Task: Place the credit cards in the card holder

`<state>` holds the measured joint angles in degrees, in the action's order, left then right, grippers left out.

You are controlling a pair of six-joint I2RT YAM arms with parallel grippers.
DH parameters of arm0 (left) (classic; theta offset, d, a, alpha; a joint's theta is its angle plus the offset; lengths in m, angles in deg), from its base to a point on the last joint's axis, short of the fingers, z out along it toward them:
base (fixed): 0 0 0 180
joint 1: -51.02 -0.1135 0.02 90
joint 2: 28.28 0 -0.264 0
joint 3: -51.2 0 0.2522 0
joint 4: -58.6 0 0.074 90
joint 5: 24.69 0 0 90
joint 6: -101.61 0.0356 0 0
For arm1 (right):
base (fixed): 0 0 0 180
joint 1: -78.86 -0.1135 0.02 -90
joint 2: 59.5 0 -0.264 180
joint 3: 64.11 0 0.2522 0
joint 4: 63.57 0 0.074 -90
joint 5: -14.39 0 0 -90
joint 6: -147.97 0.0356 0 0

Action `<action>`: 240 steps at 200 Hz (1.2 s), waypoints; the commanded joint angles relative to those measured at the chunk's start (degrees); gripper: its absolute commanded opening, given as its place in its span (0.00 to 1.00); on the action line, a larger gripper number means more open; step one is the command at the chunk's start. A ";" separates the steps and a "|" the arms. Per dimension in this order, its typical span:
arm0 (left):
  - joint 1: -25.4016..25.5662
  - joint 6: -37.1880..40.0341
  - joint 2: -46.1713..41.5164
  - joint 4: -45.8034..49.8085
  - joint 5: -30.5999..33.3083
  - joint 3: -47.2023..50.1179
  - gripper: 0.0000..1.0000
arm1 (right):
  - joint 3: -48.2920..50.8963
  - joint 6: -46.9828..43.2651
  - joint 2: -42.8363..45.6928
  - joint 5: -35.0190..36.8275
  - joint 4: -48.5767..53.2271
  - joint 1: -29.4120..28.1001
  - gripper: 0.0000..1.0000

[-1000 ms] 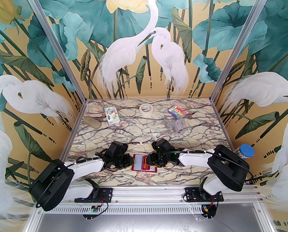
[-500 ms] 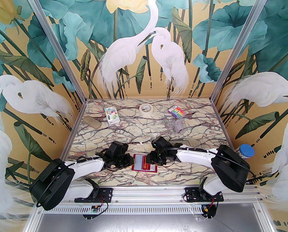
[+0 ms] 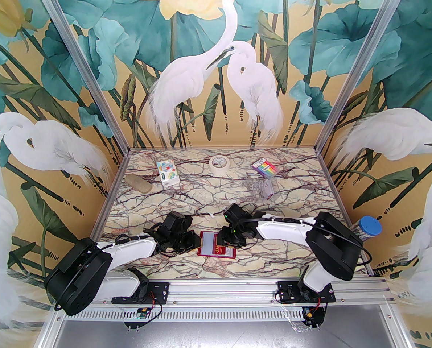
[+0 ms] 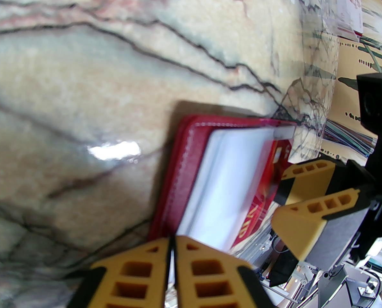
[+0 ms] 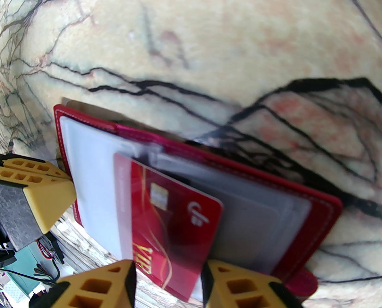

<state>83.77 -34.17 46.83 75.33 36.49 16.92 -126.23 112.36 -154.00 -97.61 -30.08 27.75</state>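
One card holder (image 5: 319, 217) open on worktop (image 3: 201, 194), one red credit card (image 5: 178, 210) part-way in its clear pocket. Two left fingers (image 4: 139, 278) pressed together beside holder; two right fingers (image 5: 242, 287) astride card, grip impossible to tell.

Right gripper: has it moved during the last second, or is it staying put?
Yes. The right gripper, closed on the red card, has shifted left, farther over the card holder, which lies where it was.

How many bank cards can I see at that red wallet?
1: a red card lies on the open card holder, partly under a clear sleeve. Others may be hidden in its pockets.
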 commanded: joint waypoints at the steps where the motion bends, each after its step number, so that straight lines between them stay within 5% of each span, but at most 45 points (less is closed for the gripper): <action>1: 0.47 0.96 2.98 2.40 4.12 1.52 0.11 | -1.89 0.41 -1.62 1.27 1.48 -0.99 0.38; 240: 0.73 0.34 3.15 1.15 3.06 1.58 0.14 | -12.89 -0.10 -8.93 0.75 4.97 -4.52 0.37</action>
<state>83.77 -34.02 47.48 74.89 35.98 16.92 -137.29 112.36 -162.70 -96.37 -24.79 24.21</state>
